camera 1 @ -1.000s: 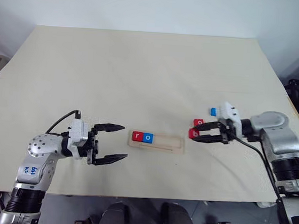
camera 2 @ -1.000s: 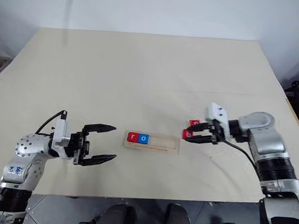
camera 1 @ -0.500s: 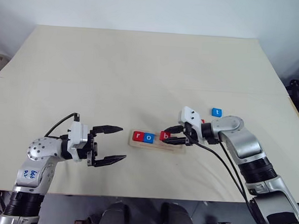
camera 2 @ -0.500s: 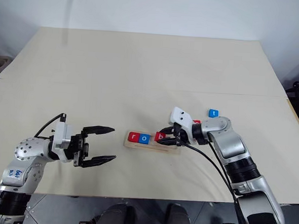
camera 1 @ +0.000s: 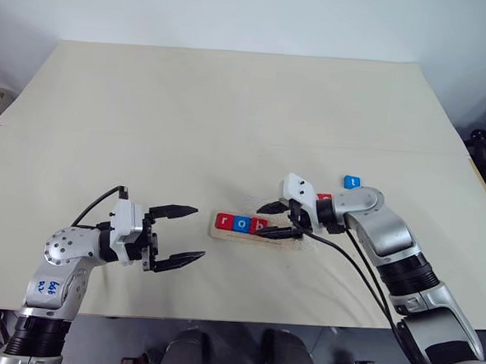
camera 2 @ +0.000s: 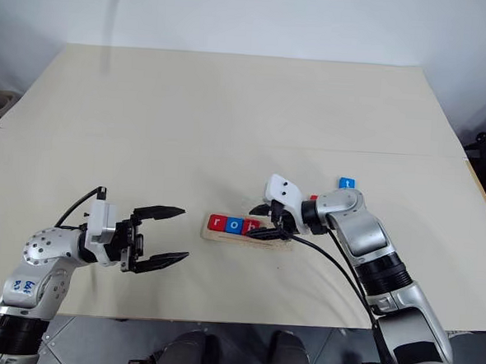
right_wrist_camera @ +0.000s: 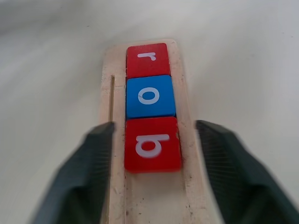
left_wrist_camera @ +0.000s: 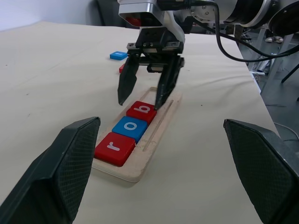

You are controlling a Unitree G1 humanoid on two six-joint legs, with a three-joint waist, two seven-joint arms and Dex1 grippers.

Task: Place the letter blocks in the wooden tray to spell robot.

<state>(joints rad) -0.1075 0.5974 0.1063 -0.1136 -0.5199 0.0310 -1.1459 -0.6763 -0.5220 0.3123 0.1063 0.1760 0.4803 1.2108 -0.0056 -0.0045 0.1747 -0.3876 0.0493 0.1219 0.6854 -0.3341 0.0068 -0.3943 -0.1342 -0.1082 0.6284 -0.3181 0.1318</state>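
Your right gripper point(left_wrist_camera: 145, 95) stands spread open astride the red b block point(right_wrist_camera: 152, 144), fingers clear of its sides. It lies third in the wooden tray point(left_wrist_camera: 161, 128), touching the blue o block point(right_wrist_camera: 149, 96) after the red r block point(right_wrist_camera: 147, 59). The tray's right half lies bare. Your left gripper point(camera 1: 180, 234) hovers open beside the tray's left end. A blue t block point(camera 1: 352, 181) lies toward the table's point(camera 1: 231, 107) right edge.

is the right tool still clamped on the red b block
No, the right tool stands open, its fingers apart on either side of the red square b block.
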